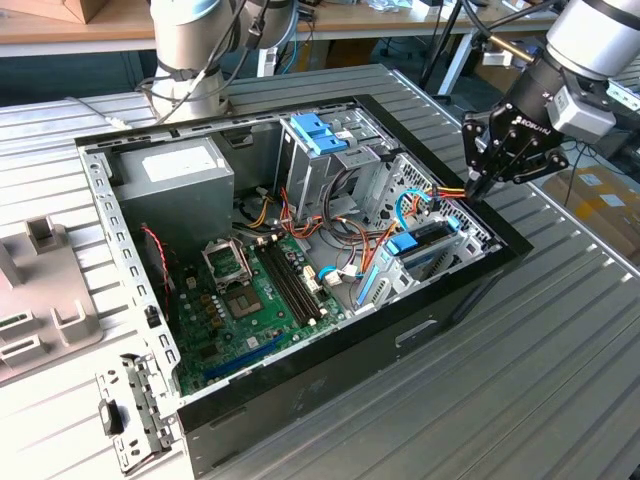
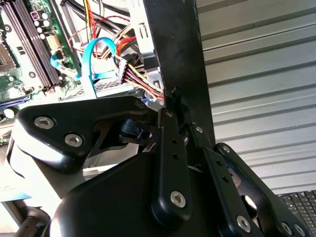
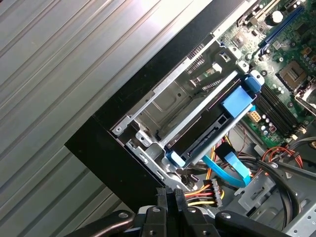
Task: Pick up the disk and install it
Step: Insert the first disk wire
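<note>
Care is advised as the clenched, wire-holding black hand (image 1: 478,188) is kept beside the blue-railed silver-black disk (image 3: 207,127) seated in its bay.

The disk (image 1: 425,243) sits in the computer case (image 1: 400,335), below the gripper (image 1: 478,186).

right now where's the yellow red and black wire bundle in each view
Exterior view: yellow, red and black wire bundle inside the black case rim, exterior view's right.
Second wrist view: between blue flat cable and rim.
First wrist view: beside the blue flat cable, near the rim.
Shared landmark: the black case rim.
</note>
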